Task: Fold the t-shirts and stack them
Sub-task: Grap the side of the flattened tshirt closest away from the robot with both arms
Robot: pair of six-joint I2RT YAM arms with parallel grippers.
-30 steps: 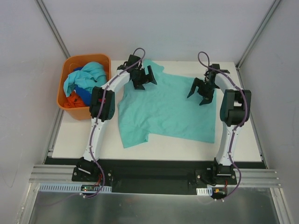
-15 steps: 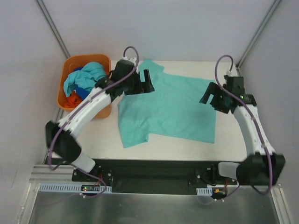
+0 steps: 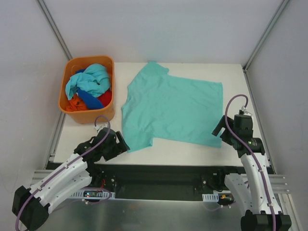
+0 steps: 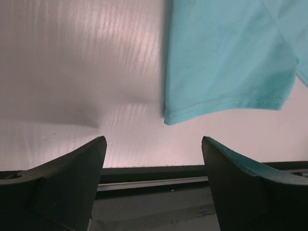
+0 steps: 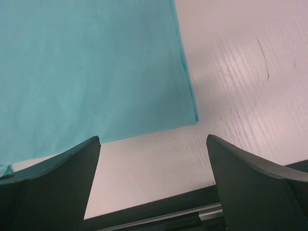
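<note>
A teal-green t-shirt (image 3: 171, 108) lies spread flat on the white table (image 3: 240, 149). Its near sleeve shows in the left wrist view (image 4: 226, 62), its near right corner in the right wrist view (image 5: 91, 72). Light aqua, blue and orange-red shirts (image 3: 89, 86) are bunched in the orange basket (image 3: 79, 115). My left gripper (image 3: 121, 143) is open and empty, low at the table's near edge, left of the shirt's near sleeve. My right gripper (image 3: 219, 130) is open and empty, near the shirt's near right corner. Neither touches the cloth.
The orange basket stands at the table's back left. A black rail (image 3: 159, 169) runs along the table's near edge, under both grippers. Grey walls with metal posts (image 3: 55, 31) enclose the table on three sides.
Both arms have pulled back from the shirt's far part to the table's near edge. The teal shirt now lies fully uncovered and flat.
</note>
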